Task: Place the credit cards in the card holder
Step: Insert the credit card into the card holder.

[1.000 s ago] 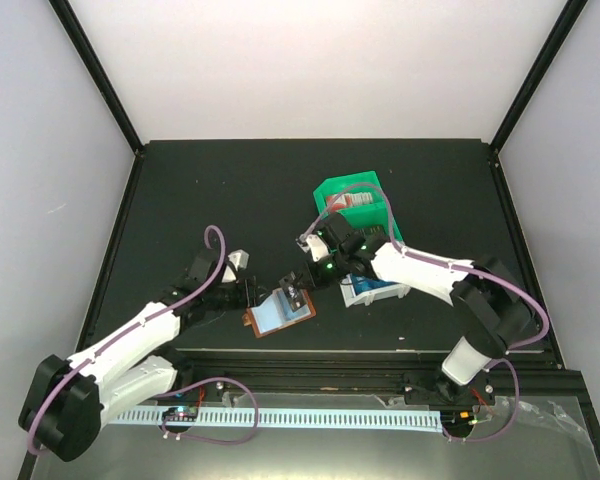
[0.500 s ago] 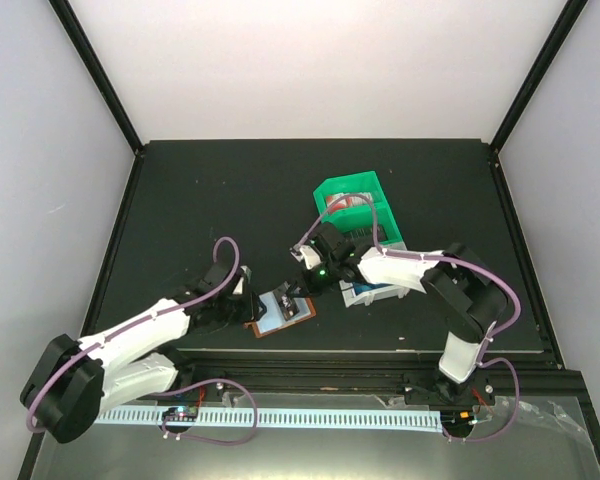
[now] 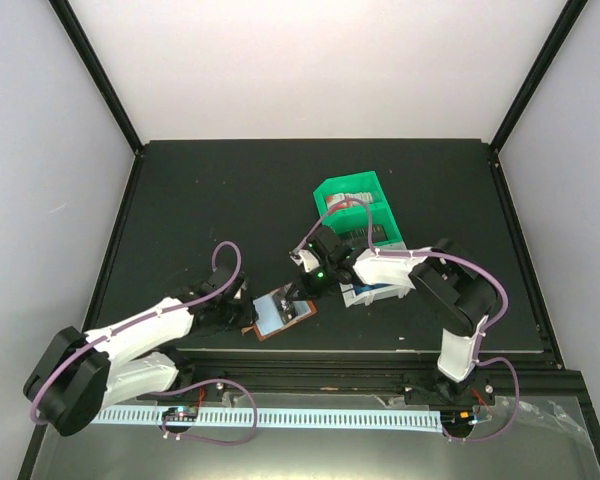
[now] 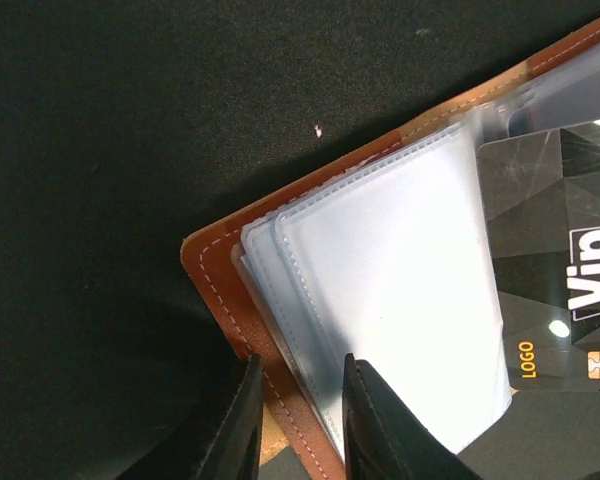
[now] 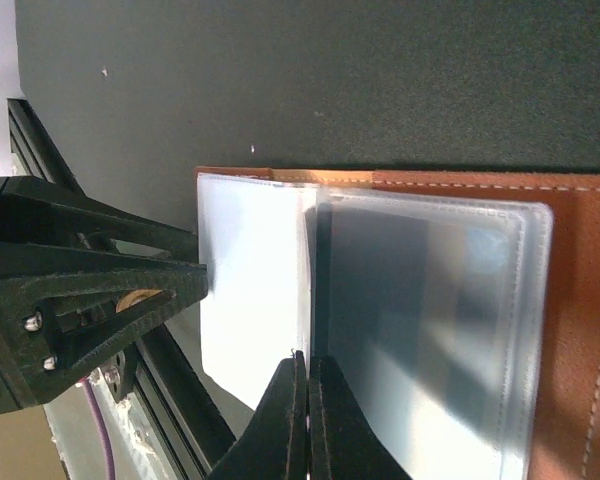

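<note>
Leather cover, floppy clear sleeves: the card holder [image 3: 280, 312] lies open on the black table [image 3: 210, 200] close to the near edge, between the two grippers. It should be light and limp. The sleeves [image 4: 390, 290] look thin and slick and would likely fan or buckle if pushed, while the stitched leather rim is the one firm, grippy part (the best place to pin it, I judge). One dark card [image 4: 550, 300] printed "Vip" is held over the sleeves by the right gripper. A card itself should be stiff, thin and slippery, best pinched by a short edge and slid in flat with the sleeve mouth.

The left arm reaches forward low from its base, wrist tipped down over the holder's left corner. The left gripper [image 4: 298, 395] stands astride the stitched rim, one finger on the table side and the other over the sleeves, with a narrow gap between them. Whether they bite the leather yet I cannot tell.

The right arm folds back on itself — its forearm runs leftward to the holder's far right side. The right gripper [image 5: 302, 375] has its fingers pressed together, tips at the seam where a pale sleeve meets a greyer one. The dark card is caught between them.

Farther back, just beside the right forearm, lie blue cards [image 3: 375, 291], and beyond them stands a green tray [image 3: 345, 183].
</note>
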`<state>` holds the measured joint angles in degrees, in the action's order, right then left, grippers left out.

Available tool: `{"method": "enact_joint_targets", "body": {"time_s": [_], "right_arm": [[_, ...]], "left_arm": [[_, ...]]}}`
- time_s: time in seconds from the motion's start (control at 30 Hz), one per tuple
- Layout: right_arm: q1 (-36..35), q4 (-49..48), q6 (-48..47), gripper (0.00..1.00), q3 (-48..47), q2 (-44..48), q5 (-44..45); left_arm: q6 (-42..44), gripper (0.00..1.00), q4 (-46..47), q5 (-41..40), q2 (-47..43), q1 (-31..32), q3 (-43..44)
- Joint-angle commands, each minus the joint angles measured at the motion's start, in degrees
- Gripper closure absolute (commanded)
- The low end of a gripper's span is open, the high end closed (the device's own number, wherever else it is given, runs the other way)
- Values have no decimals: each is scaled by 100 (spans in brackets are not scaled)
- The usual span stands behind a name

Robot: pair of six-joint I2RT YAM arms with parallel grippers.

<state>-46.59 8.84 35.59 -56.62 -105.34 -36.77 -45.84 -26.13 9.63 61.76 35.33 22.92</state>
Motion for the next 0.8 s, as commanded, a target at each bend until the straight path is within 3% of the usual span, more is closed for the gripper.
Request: {"method": "enact_joint_targets", "body": {"time_s": [0.0, 0.77], "right_arm": [[-34, -288, 161, 99, 58, -127, -147], [-35, -667, 384, 97, 149, -573, -267]], "left_arm": [[-57, 77, 19, 85, 182, 37, -68], [-17, 78, 364, 213, 399, 36, -55]]}}
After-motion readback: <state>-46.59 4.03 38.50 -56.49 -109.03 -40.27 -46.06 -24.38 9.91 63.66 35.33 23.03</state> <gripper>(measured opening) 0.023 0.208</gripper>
